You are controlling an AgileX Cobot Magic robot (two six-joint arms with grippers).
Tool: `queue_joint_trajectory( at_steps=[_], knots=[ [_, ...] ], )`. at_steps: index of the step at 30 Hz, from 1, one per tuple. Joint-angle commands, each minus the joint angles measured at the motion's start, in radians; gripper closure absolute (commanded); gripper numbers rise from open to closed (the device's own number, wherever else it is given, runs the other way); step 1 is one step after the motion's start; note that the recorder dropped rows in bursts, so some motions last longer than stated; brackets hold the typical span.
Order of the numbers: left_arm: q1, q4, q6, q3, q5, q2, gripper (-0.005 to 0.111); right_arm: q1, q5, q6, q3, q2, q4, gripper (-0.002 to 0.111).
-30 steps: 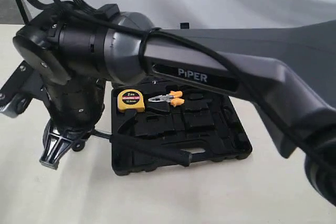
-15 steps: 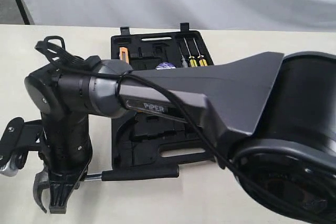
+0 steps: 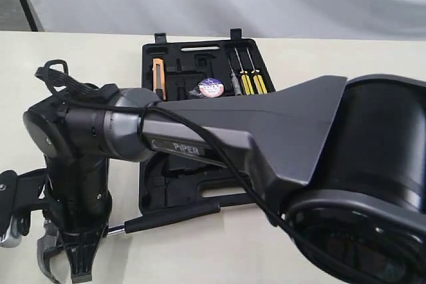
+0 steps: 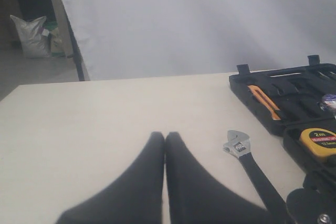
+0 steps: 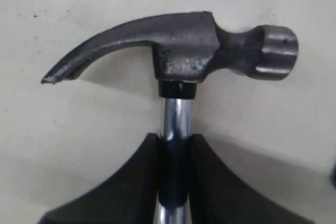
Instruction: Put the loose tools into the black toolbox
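Observation:
My right gripper (image 5: 175,139) is shut on the chrome shaft of the claw hammer (image 5: 178,51), just below its dark steel head, which hangs close over the cream table. In the exterior view this gripper (image 3: 66,264) is at the near left, and the hammer's black handle (image 3: 174,213) points toward the black toolbox (image 3: 150,194). The toolbox lies open, with the black tape roll (image 3: 211,87) in its far half. The adjustable wrench (image 4: 252,166) lies on the table beside my left gripper (image 4: 164,136), which is shut and empty.
In the toolbox are an orange utility knife (image 3: 158,74), yellow-handled screwdrivers (image 3: 253,83) and a yellow tape measure (image 4: 320,141). My right arm (image 3: 266,138) stretches across the case and hides most of its near half. A white backdrop stands behind the table.
My right arm has swung down and toward the near left with the hammer, the handle still over the toolbox's front edge. The toolbox's far half has come into view.

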Motion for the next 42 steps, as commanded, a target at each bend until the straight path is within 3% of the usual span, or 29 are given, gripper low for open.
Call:
queue_joint_trajectory(
  at_steps=[1, 9, 20, 29, 35, 42],
  knots=[
    [0.003, -0.014, -0.01, 0.009, -0.017, -0.008, 0.105, -0.001, -0.009, -0.022, -0.006, -0.004, 0.01, 0.109],
    [0.003, -0.014, -0.01, 0.009, -0.017, -0.008, 0.105, -0.001, -0.054, 0.113, -0.006, 0.034, -0.001, 0.108],
    [0.003, -0.014, -0.01, 0.009, -0.017, -0.008, 0.105, -0.005, -0.01, 0.137, -0.006, -0.042, -0.019, 0.109],
    [0.003, -0.014, -0.01, 0.009, -0.017, -0.008, 0.105, -0.114, 0.187, 0.189, -0.006, -0.226, -0.128, 0.109],
    [0.003, -0.014, -0.01, 0.009, -0.017, -0.008, 0.105, -0.209, 0.192, 0.196, -0.006, -0.222, -0.148, 0.109],
    [0.003, -0.014, -0.01, 0.009, -0.017, -0.008, 0.105, -0.226, 0.157, 0.196, 0.095, -0.208, -0.148, 0.109]
  ],
)
